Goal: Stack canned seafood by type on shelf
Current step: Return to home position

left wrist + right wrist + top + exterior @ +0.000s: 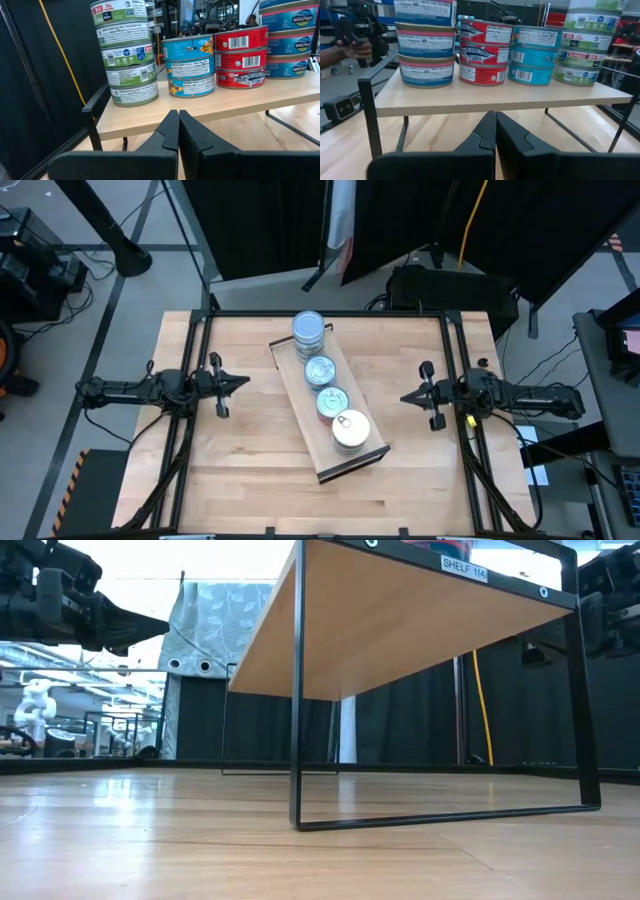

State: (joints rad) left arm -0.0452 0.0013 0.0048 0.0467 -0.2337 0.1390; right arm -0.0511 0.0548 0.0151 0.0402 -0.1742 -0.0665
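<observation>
1. The table [250, 470] is a smooth, pale wooden top.
2. The shelf [345, 467] is a long light-wood board on a thin dark metal frame. It stands diagonally at the table's middle, between the two grippers and well apart from each.
3. Four stacks of flat round tins stand in a row on it. The green-labelled stack [127, 52] is five high, and the teal stack [189, 67] and red stack [241, 57] are three each. The blue-and-pink stack [292, 42] has a cream pull-tab lid.
4. The left gripper [240, 383] hovers at the table's left side, its dark fingers pressed together and empty, pointing at the shelf.
5. The right gripper [408, 396] mirrors it at the right side, also closed on nothing.
</observation>
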